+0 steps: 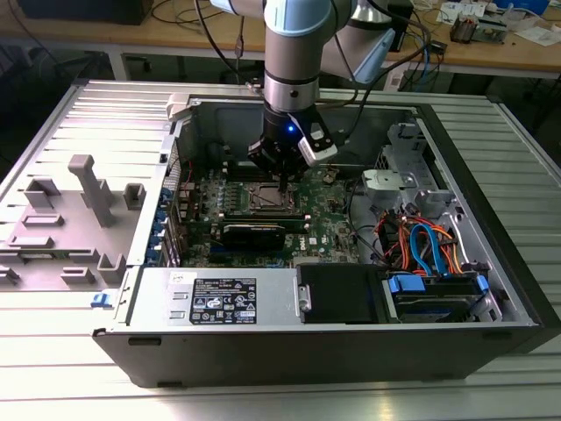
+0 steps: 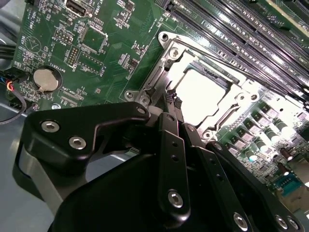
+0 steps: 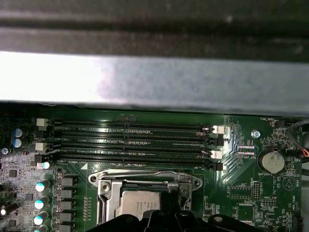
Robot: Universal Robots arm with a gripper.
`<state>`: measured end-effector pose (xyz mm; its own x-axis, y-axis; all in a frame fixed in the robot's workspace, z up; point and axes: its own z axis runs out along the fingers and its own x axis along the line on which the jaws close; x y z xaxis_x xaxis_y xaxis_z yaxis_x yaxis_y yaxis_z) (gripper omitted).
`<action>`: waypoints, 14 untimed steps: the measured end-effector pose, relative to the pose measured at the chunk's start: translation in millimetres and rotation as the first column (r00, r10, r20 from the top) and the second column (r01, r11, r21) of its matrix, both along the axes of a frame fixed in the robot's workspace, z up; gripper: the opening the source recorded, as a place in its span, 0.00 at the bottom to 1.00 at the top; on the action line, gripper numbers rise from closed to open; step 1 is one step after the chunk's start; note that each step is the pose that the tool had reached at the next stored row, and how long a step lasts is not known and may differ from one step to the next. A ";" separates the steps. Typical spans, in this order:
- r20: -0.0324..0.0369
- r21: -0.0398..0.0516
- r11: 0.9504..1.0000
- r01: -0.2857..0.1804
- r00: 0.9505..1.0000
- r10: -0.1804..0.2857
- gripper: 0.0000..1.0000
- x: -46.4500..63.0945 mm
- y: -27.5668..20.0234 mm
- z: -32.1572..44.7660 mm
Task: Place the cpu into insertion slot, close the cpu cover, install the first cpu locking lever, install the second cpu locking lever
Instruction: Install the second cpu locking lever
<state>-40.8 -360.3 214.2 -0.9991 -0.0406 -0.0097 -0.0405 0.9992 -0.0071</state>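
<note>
The cpu [image 2: 203,89] lies flat in the socket on the green motherboard [image 2: 101,43], its silvery top glaring in the light. Around it lies the cpu cover [image 2: 166,60], a silvery frame that is down flat with the chip showing through its window. In the first wrist view the cpu [image 3: 140,203] sits under the same cover [image 3: 145,180]. My gripper [image 2: 171,99] is shut, its black fingertips together at the socket's edge, low over the board. In the exterior view the gripper [image 1: 282,180] hangs straight down over the socket [image 1: 267,195]. How the locking levers stand I cannot tell.
Long memory slots [image 3: 135,140] run beside the socket, and a coin battery [image 3: 271,162] sits near it. A long black card [image 1: 254,232] lies in front of the socket. The case holds a power supply [image 1: 219,298] and a drive bay with cables [image 1: 421,246]. A grey fixture [image 1: 83,189] stands outside.
</note>
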 end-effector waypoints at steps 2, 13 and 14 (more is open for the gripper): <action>0.000 0.000 1.000 0.000 1.000 0.000 0.11 0.0 -0.8 0.0; 0.000 0.000 1.000 0.000 1.000 0.000 0.11 0.0 -10.1 0.0; 0.000 0.000 1.000 0.000 1.000 0.000 0.11 0.0 -10.2 0.0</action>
